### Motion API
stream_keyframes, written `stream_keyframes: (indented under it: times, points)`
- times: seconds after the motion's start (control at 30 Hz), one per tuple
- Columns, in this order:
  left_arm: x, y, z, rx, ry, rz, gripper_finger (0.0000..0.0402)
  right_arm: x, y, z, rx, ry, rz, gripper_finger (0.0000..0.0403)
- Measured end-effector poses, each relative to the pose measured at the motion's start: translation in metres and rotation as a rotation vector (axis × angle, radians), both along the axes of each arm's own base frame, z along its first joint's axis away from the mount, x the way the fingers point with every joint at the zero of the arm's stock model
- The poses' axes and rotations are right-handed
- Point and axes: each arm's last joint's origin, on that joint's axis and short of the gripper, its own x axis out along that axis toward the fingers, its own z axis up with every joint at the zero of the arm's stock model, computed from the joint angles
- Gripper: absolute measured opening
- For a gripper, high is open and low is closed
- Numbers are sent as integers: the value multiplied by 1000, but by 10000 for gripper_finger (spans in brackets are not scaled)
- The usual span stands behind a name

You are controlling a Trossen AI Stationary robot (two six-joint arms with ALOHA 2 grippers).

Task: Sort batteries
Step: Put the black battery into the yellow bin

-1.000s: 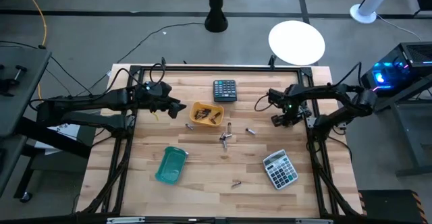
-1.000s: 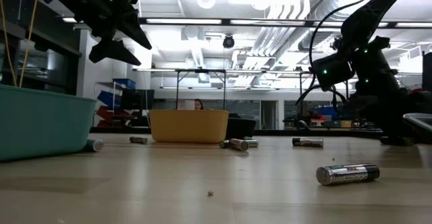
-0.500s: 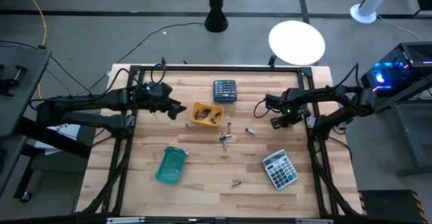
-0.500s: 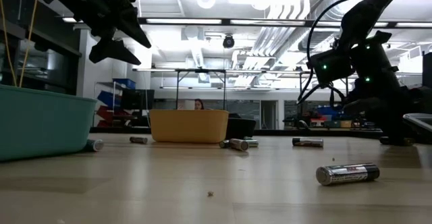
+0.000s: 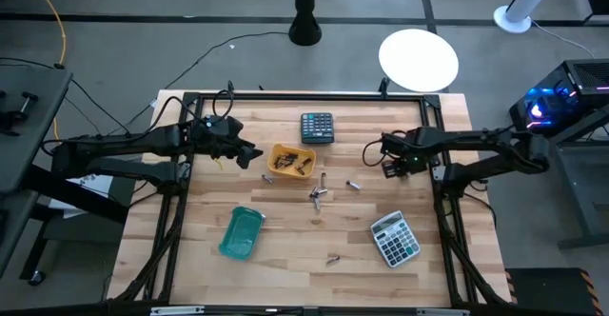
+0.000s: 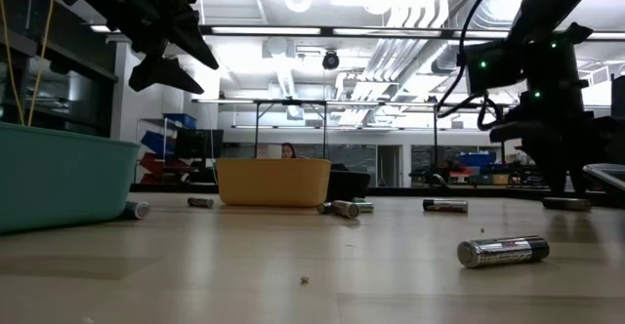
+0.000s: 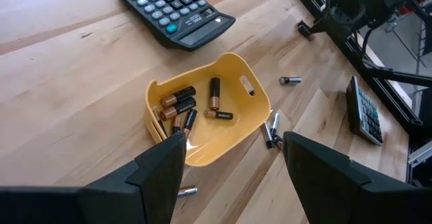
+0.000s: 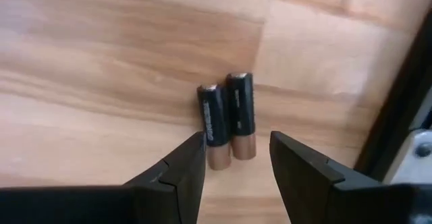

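Note:
A yellow tray (image 5: pixel 277 151) near the table's middle holds several dark, copper-ended batteries (image 7: pixel 181 101). More loose batteries (image 5: pixel 317 195) lie on the wood right of it; one (image 6: pixel 502 252) lies toward the near edge. My left gripper (image 5: pixel 254 153) hovers open just left of the tray and above it (image 7: pixel 233 142). My right gripper (image 5: pixel 390 163) is open by the table's right edge, pointing down. Its fingers stand on either side of two batteries (image 8: pixel 227 118) that lie side by side on the wood, without touching them.
A teal tray (image 5: pixel 242 232) sits near the left front. A dark calculator (image 5: pixel 318 127) lies behind the yellow tray, and a grey one (image 5: pixel 394 238) lies at the right front. The black frame rail (image 8: pixel 398 123) runs close beside the two batteries.
My right gripper has risen and shifted slightly toward the table's far side, with its arm stretching out straighter. My left gripper has kept still, and no battery has moved.

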Motion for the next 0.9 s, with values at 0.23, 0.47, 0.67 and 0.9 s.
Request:
stream_keyframes:
  times: [0.23,0.47,0.67,0.9]
  points:
    - [0,0,0,-1,0,2,241,16,0,1,22,-172,6,160]
    - [0,0,0,-1,0,2,241,21,6,-3,-6,-145,3,160]
    - [0,0,0,-1,0,4,241,24,6,-8,-2,-126,13,160]
    - [0,0,0,0,0,3,241,34,9,-25,9,-67,49,151]
